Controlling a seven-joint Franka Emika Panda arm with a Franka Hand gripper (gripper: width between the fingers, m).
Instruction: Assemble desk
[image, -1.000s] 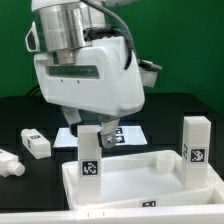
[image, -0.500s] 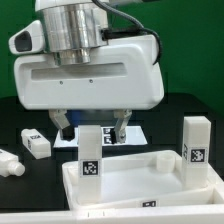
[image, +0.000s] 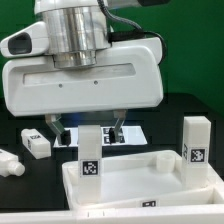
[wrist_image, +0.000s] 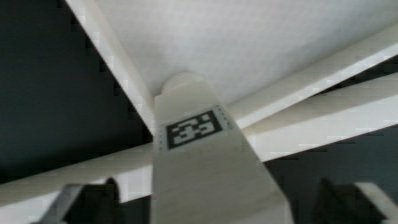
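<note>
Your pincer (image: 89, 131) hangs spread, one finger on either side of the top of an upright leg (image: 90, 155), and the wrist view shows gaps on both sides. That leg stands in the tabletop (image: 130, 188) at a corner on the exterior view's left. A second leg (image: 195, 150) stands at the right. One loose leg (image: 33, 143) lies on the black table (image: 190, 105), with another piece (image: 6, 165), probably a leg too, near it. I judge you're roughly halfway: two up, two left, seating unconfirmed.

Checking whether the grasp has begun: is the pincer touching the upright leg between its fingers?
Apart. In the wrist view the pincer straddles the leg with dark gaps on either side.
</note>
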